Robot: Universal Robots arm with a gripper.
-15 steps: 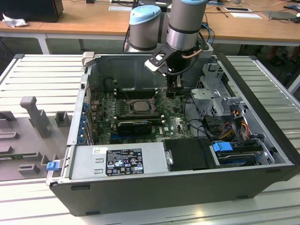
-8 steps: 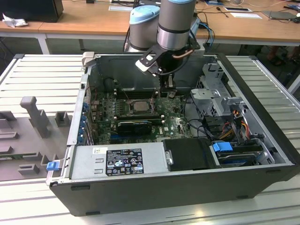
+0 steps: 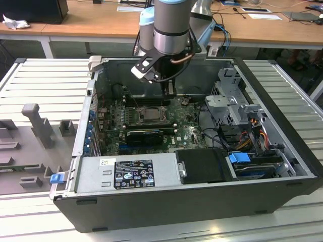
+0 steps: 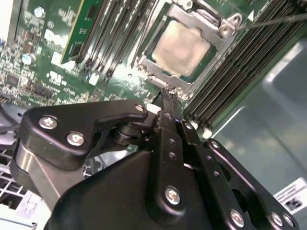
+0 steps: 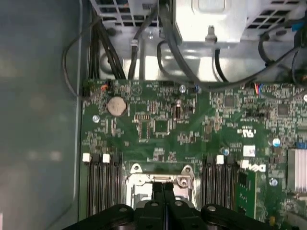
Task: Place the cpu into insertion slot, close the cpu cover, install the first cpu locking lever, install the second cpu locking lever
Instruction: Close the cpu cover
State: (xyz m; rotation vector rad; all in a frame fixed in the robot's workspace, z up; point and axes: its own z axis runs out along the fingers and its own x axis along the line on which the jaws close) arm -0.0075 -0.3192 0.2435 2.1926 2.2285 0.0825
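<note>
Second wrist view: pincer (image 4: 166, 96) closed, empty, nr cpu cover (image 4: 194, 17) edge; cpu (image 4: 183, 47) flat.

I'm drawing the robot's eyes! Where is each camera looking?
Exterior view: off the arm, looking down into the open computer case; the arm and gripper show.
First wrist view: on the wrist, facing down onto the motherboard; the gripper shows.
Second wrist view: on the wrist, slanted toward the cpu; the gripper shows.
Both wrist views share the gripper and cpu cover.

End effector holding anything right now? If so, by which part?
Nothing visibly held: end effector shut, tips at the cpu cover's edge, cpu seated beneath.
</note>
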